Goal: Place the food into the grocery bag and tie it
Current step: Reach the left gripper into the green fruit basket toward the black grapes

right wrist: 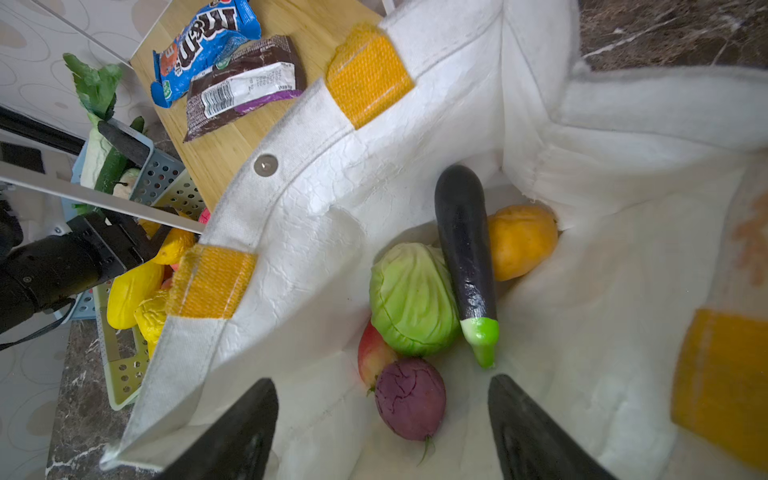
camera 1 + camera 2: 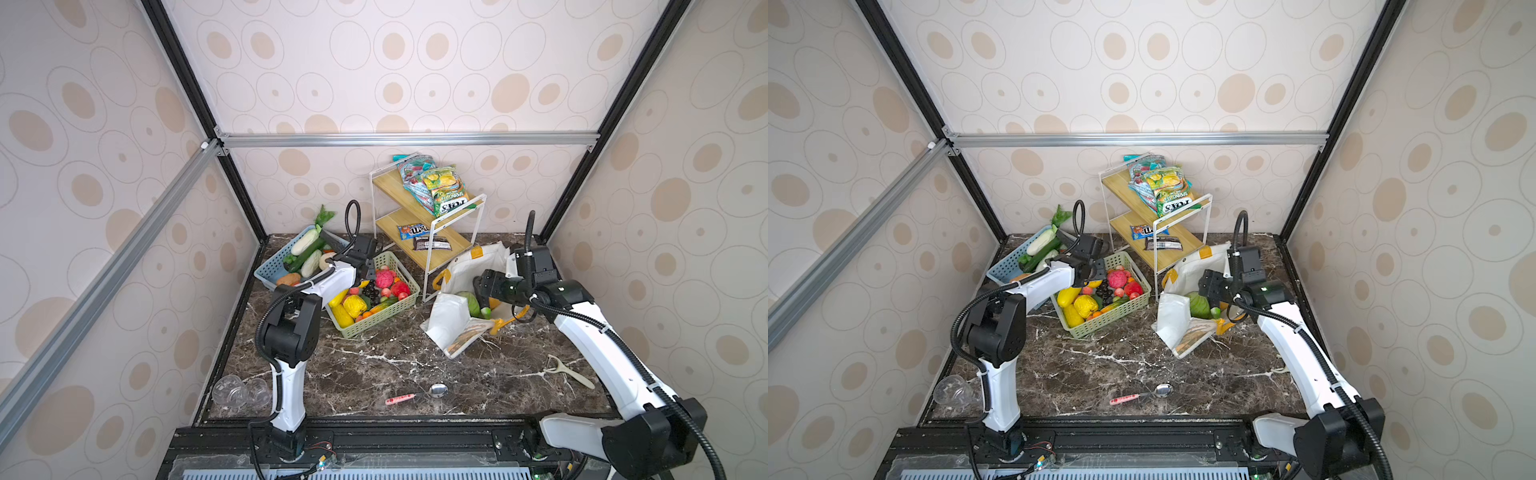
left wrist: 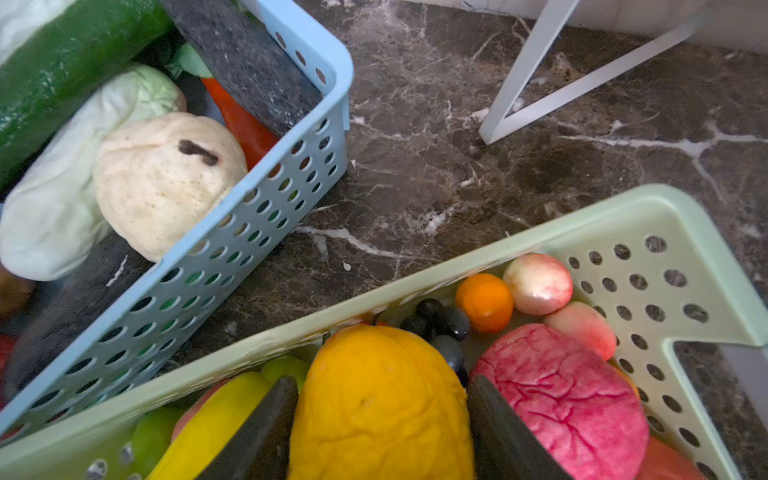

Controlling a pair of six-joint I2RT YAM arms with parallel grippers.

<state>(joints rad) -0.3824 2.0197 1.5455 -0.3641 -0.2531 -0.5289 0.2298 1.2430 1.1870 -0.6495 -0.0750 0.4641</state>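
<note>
1. The bumpy orange-yellow toy fruit (image 3: pixel 374 419), in the pale-green slotted basket (image 3: pixel 623 208), is flanked by the left gripper (image 3: pixel 380 384); grip cannot be told, so slippage is risked.
2. The right gripper (image 1: pixel 382 384) is spread over the white fabric grocery bag (image 1: pixel 311 187).

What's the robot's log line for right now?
left gripper: around orange fruit in green basket, grip unclear | right gripper: open above untied grocery bag

Yellow fruit (image 3: pixel 380 407) cut off, cucumber (image 3: pixel 62 70) blurred
</note>
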